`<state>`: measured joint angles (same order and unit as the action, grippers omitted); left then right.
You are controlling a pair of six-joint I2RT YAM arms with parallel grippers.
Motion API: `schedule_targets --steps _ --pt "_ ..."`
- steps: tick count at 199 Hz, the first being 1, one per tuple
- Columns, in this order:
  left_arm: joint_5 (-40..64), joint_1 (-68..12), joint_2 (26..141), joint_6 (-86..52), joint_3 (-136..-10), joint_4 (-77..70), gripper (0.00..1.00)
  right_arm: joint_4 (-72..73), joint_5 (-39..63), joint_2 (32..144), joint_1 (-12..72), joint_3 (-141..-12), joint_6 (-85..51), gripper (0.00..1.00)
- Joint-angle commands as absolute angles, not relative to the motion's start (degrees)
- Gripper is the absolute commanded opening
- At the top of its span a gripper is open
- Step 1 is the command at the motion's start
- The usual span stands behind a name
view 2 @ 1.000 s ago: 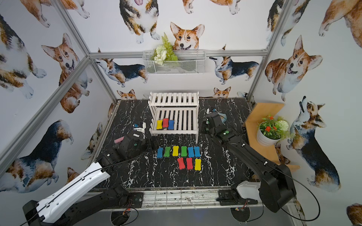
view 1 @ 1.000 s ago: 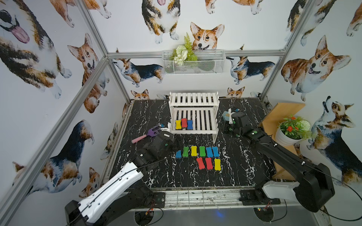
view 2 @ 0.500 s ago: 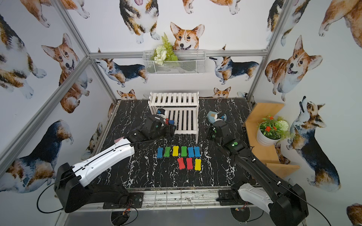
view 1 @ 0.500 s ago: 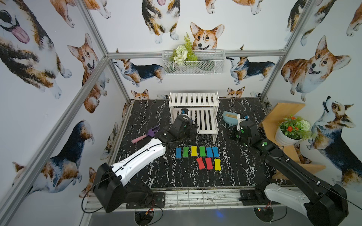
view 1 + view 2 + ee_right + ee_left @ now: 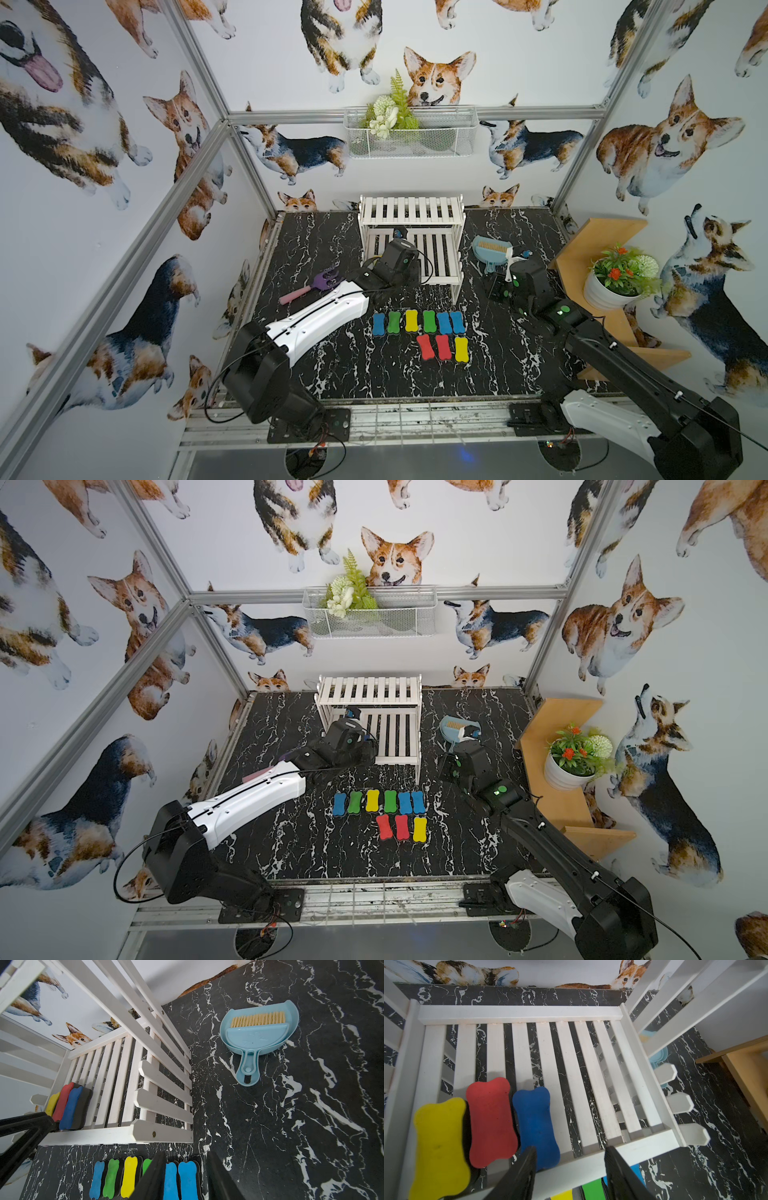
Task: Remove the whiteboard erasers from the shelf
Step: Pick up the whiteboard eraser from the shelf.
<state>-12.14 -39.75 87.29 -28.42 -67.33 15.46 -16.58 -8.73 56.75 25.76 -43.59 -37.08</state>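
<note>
We count nine whiteboard erasers (image 5: pixel 390 801) off the shelf (image 5: pixel 519 1014), lying on the table (image 5: pixel 374 386) below and beside the right gripper (image 5: pixel 186 1154), which hangs empty, jaws parted. Three are left on the lower tier (image 5: pixel 433 1059) just ahead of the left gripper (image 5: pixel 570 1150): yellow eraser (image 5: pixel 439 1147), red eraser (image 5: pixel 491 1122), blue eraser (image 5: pixel 535 1124). That gripper is half open, holding nothing, directly over the front rail (image 5: pixel 633 1152) (a likely snag). Bare slats flank the blue eraser on one side; the red eraser crowds the other, so finger room is tight, we judge
</note>
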Motion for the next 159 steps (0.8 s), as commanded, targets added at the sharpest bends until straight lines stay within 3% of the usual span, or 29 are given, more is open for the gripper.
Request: schedule_targets --steps 1,159 --pt "-13.5 -39.5 88.8 -27.4 -68.2 15.1 0.56 -17.0 -9.8 56.2 25.8 -43.6 -37.6 0.39" --pt "-7.7 -38.6 93.3 -23.0 -71.0 15.2 0.45 -17.5 -10.1 55.0 25.7 -43.9 -37.7 0.39"
